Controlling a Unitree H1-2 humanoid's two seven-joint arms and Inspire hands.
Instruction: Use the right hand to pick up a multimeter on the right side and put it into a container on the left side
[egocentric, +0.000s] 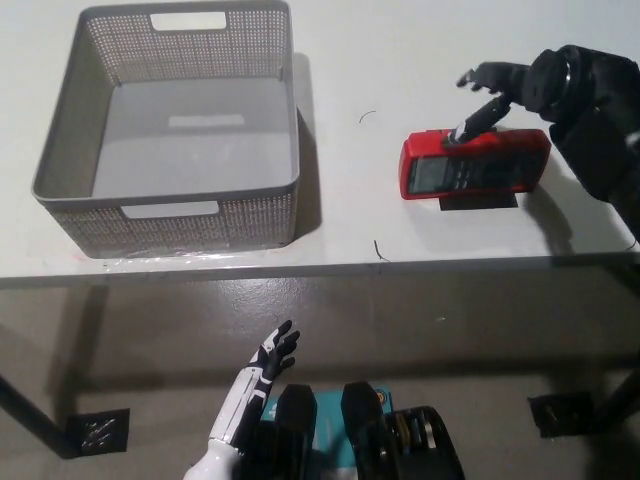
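The light is coming evenly from above and the scene is looking bright. The white table (340, 60) is reflecting much of it and is almost washing out at the far side, though no hard glare is showing. The grey basket (170, 215) is throwing a soft shadow to its right, and the red multimeter (470, 170) is casting a dark one on its near side. The right hand (520, 90) is dropping a faint shadow on the table near it. The floor (450, 340) below is looking dimmer, with long table-leg shadows. The right hand's fingers (478, 118) are slightly blurring; the rest is staying fairly sharp.
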